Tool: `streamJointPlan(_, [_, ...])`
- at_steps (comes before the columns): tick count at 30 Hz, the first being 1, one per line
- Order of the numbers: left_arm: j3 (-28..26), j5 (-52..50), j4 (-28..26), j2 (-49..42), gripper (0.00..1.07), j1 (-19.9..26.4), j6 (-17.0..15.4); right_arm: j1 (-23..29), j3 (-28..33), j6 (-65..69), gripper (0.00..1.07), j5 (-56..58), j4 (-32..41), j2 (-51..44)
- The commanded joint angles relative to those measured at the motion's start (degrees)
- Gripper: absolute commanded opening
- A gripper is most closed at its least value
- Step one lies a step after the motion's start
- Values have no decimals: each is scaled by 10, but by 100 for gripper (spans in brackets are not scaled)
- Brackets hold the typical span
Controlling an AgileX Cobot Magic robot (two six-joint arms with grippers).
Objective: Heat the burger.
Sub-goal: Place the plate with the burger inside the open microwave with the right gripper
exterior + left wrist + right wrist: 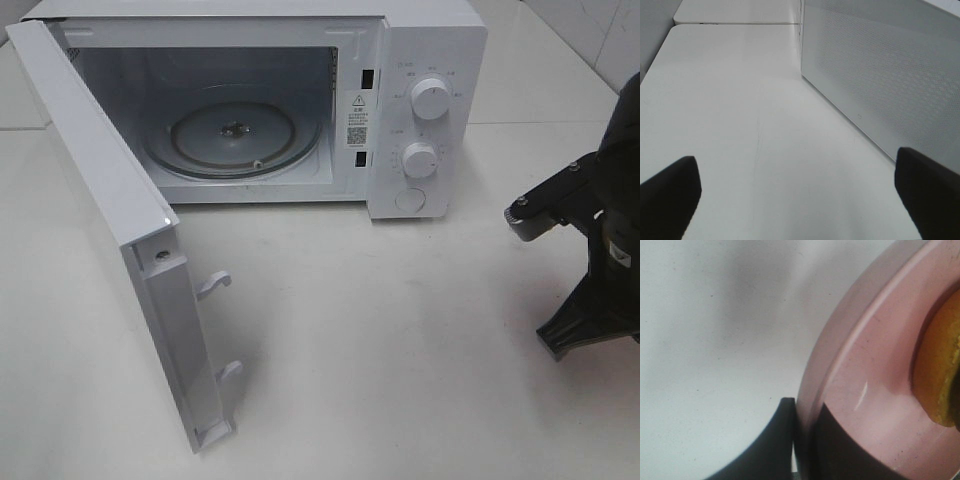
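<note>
Your right gripper [801, 440], at 3 o'clock, is pinched tight on the pink plate's [870, 390] rim with the burger [939, 375] sitting on that plate, your left gripper [797, 197] gapes empty beside the door [890, 75], and the microwave [430, 60] stands open at 12 o'clock.

A white microwave [420, 40] stands on the pale desk [400, 350], its door [100, 200] swung wide open. Inside lies a glass turntable [235, 135]. A pink plate [875, 380] shows close up.

We look at a lab setup with a kitchen look, we see a white microwave [430, 60] on a plain white tabletop [400, 340], pale tiles [585, 35] behind, a black robot arm [605, 230] alongside.
</note>
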Motion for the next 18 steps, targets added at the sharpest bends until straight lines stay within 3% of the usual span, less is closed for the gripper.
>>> streamJointPlan(1, [1,-5,-6,-14,103,1,-1,24,3,-10,1,40,-32,-11])
streamJointPlan(18, [1,-5,-6,-14,103,1,-1,149,3,-32,1,66,-39,-13])
